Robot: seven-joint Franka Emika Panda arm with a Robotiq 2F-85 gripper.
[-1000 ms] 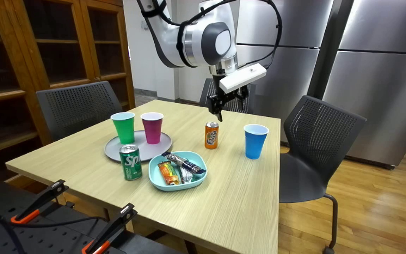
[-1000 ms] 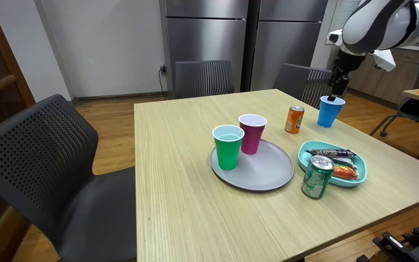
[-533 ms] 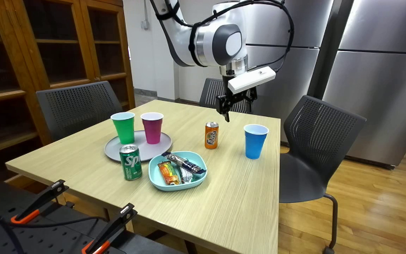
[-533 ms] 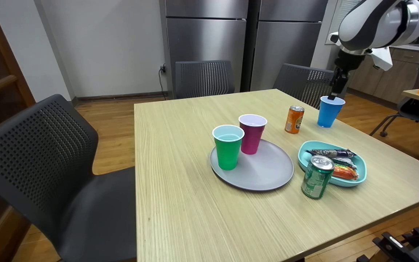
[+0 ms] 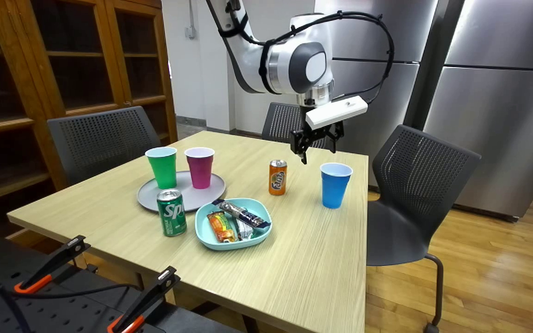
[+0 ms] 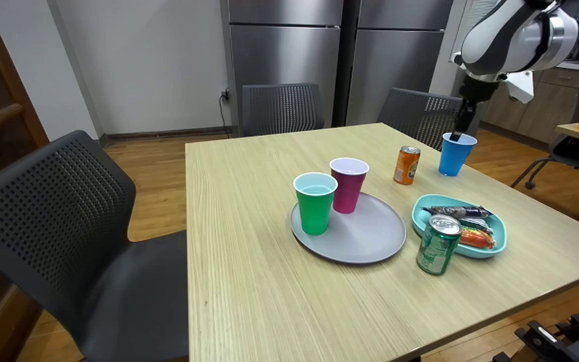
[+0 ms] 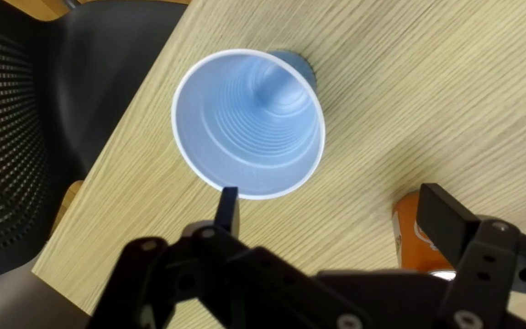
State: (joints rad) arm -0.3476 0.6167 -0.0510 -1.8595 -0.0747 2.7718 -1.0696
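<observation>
Wrist view alone shows the inner bottom of the blue cup; in an exterior view it stands right of the orange can, the gripper spread wide beyond it.

Orange can reads "Fanta", green can "Sp".

My arm, top centre in an exterior view: white, rounded; dark grey cap with pale disc; silver collar; black looped cable; white oblong block. My tool, bottom of the wrist view: black, jointed, with silver screws.
</observation>
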